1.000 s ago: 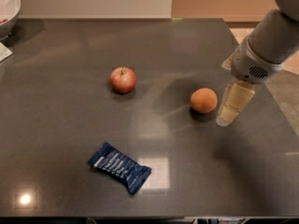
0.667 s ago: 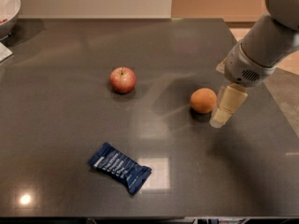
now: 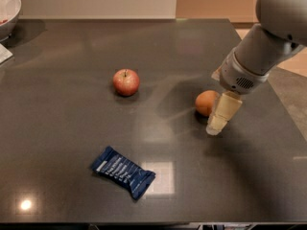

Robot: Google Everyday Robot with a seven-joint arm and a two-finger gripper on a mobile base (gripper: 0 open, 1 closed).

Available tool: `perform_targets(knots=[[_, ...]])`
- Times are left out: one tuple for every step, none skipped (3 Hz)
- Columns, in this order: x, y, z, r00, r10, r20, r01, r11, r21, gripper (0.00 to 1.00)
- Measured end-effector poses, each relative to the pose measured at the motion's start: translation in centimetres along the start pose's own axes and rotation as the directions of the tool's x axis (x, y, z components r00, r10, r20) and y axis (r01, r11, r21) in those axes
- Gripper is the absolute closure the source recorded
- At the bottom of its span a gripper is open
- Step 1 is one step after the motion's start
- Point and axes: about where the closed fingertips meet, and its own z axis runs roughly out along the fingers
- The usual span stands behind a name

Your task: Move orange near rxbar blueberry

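Note:
The orange (image 3: 205, 102) lies on the dark table (image 3: 72, 123), right of the middle. My gripper (image 3: 217, 122) hangs from the grey arm at the upper right and reaches down right beside the orange, covering its right edge. The rxbar blueberry (image 3: 123, 171), a dark blue wrapper with white text, lies flat near the table's front, well to the left of the orange and the gripper.
A red-yellow apple (image 3: 126, 82) with a stem sits left of the orange near the table's middle. A white bowl (image 3: 6, 9) stands at the far left corner. The table's right edge runs close behind the arm.
My gripper has moved left and a little down, from beside the orange to overlapping its right edge. The orange, apple and bar have not moved.

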Motion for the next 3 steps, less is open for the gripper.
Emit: perform_targets(knots=[[0.16,-0.25,0.81,1.0,0.003,-0.008,-0.003,0.9999,-0.015,0.18],[0.33,-0.36,1.09,1.0,0.003,-0.01,-0.003,0.9998,-0.021,0.41],[0.21,-0.2,0.85,1.0,-0.002,-0.009,0.002,0.9996,-0.028,0.65]])
